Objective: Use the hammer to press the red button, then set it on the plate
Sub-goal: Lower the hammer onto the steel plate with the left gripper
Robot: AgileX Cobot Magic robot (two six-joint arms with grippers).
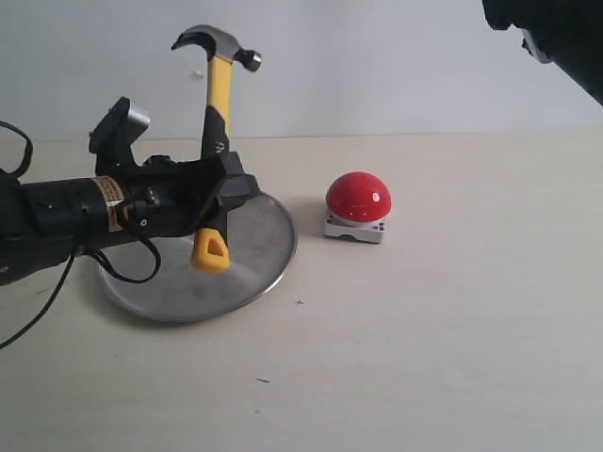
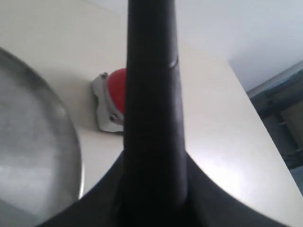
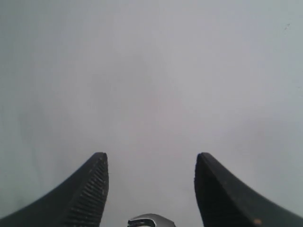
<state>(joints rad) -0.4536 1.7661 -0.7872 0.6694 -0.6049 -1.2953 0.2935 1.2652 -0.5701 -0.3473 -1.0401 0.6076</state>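
**Hammer [image 1: 218, 141] held upright in the left gripper [image 1: 226, 184], over the plate [image 1: 268, 254]**

The left gripper is clamped on the black grip section of the hammer's handle. The dark head is at the top, with the claw pointing to the left of the exterior view and the striking face to the right. The yellow triangular loop hangs below the jaws, over the right part of the plate; whether it touches the metal cannot be told.

The plate lies flat on the pale table [image 1: 443, 358], and much of its left half is covered by the left arm [image 1: 66, 212]. A black cable [image 1: 122, 268] loops down from that arm across the plate's surface.

The red button [image 1: 358, 196] sits on its light-grey base to the right of the plate. It is near the plate but apart from it, with a bare strip of table between the two. Only the plate's right edge and that strip of table lie between the hammer and the button. In the left wrist view the black handle runs up the middle of the frame and hides part of the red dome.

Two small dark specks [image 1: 300, 302] mark the table in front of the plate.

The right gripper [image 3: 151, 163] is raised clear of the table and shows only at the upper right corner of the exterior view. Its ribbed fingers [image 3: 97, 189] are spread wide, with nothing between them, and they face a plain grey wall [image 3: 151, 71]
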